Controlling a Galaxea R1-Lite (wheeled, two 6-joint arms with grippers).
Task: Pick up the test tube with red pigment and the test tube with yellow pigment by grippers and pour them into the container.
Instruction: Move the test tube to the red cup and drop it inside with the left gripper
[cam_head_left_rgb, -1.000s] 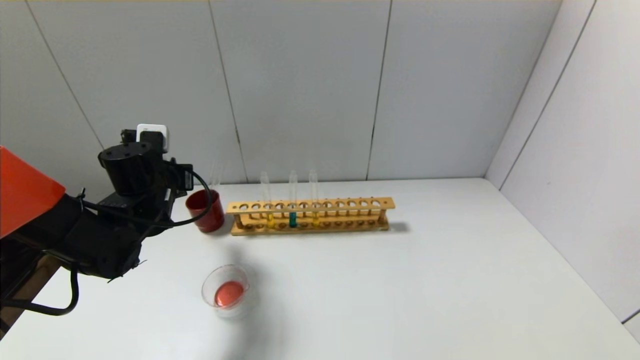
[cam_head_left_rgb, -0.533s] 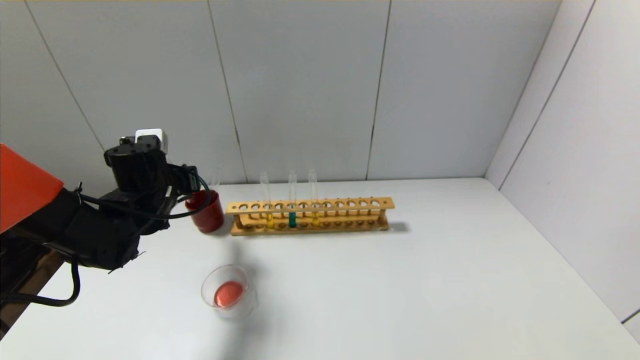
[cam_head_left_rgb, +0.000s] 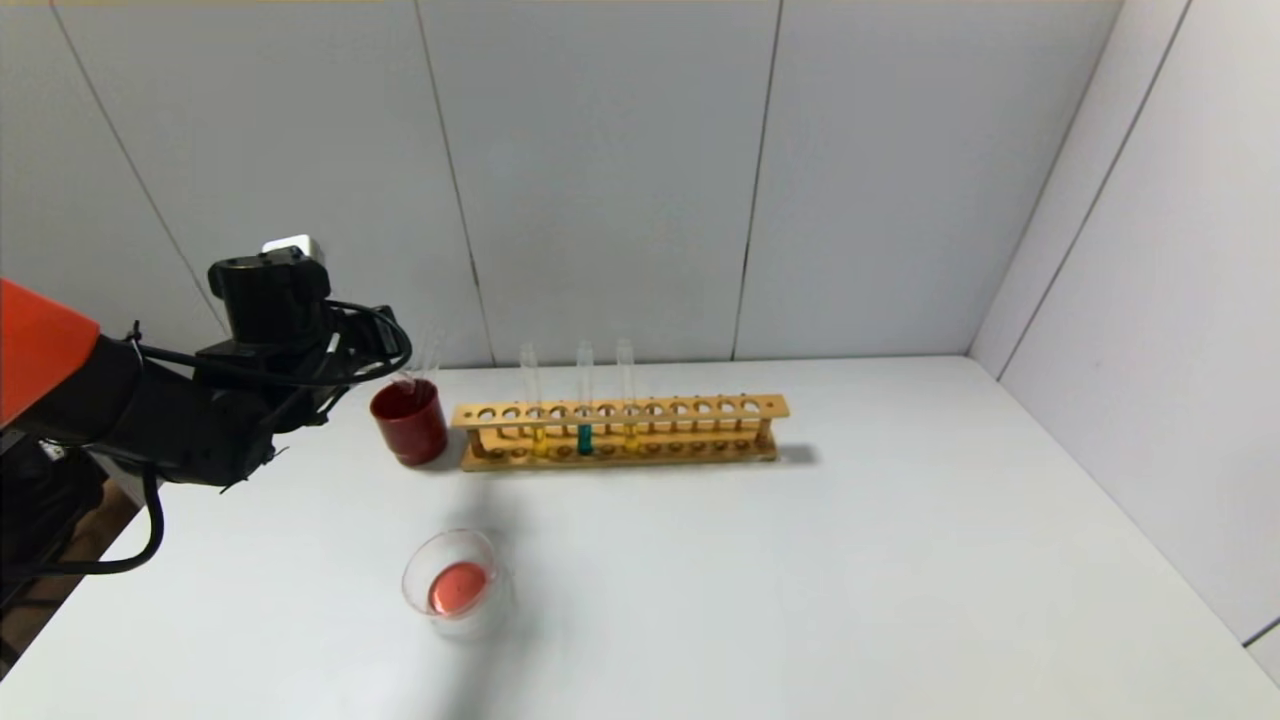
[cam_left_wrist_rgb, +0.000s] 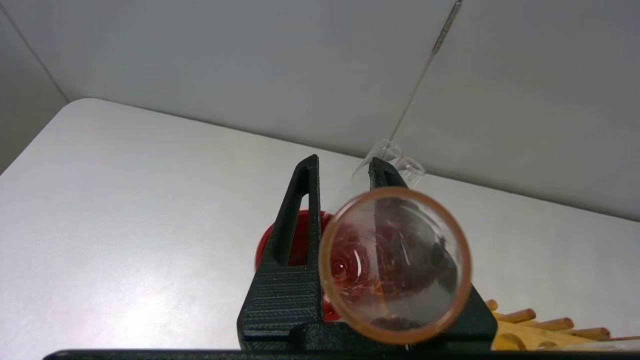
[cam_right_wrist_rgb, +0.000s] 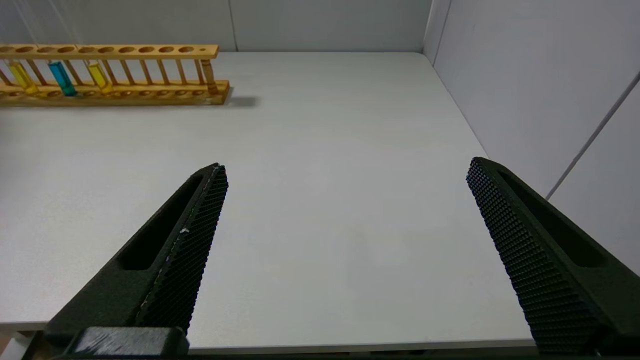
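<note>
My left gripper (cam_head_left_rgb: 392, 362) hangs over the dark red cup (cam_head_left_rgb: 410, 425) at the back left. In the left wrist view it (cam_left_wrist_rgb: 346, 162) is shut on a clear test tube (cam_left_wrist_rgb: 395, 265), seen end-on, with red smears inside and its far end down in the cup. The clear glass container (cam_head_left_rgb: 455, 585) stands nearer the front with red liquid in it. Two tubes with yellow liquid (cam_head_left_rgb: 540, 440) (cam_head_left_rgb: 630, 436) stand in the wooden rack (cam_head_left_rgb: 620, 432); the left one looks deeper yellow. My right gripper (cam_right_wrist_rgb: 347, 165) is open and empty over bare table, out of the head view.
A teal-liquid tube (cam_head_left_rgb: 585, 438) stands between the yellow ones. An empty clear tube (cam_head_left_rgb: 428, 352) leans in the red cup. The rack also shows in the right wrist view (cam_right_wrist_rgb: 115, 75). Walls close the table at the back and right.
My left gripper has moved only a little with the tube, still over the red cup. The container and rack have not moved.
</note>
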